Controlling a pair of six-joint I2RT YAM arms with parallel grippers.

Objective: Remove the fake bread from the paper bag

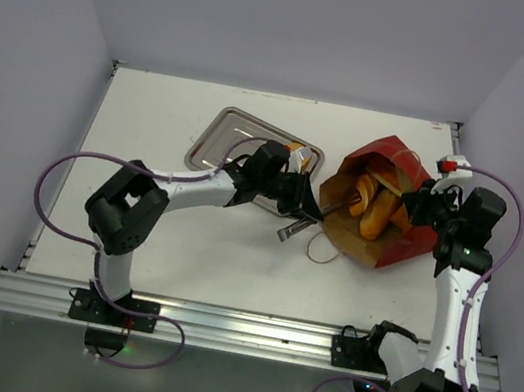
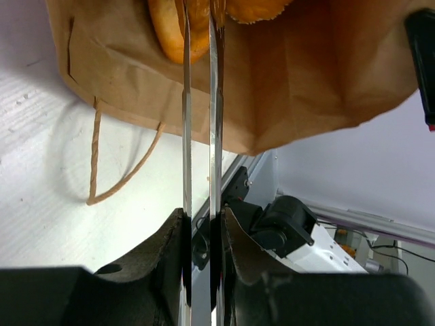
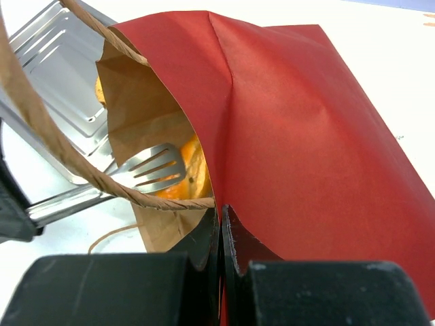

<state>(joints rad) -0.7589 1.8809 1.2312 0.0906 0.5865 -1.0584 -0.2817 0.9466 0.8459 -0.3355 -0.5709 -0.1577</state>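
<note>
Left wrist view puts the left gripper squeezed nearly closed on steel tongs, whose two blades point straight ahead to the fake bread in the mouth of the paper bag. The right wrist view shows the right gripper pinched tight on the red bag edge. From above, the single bag lies on its side, mouth leftward toward one tray, with about three loaves visible inside.
</note>
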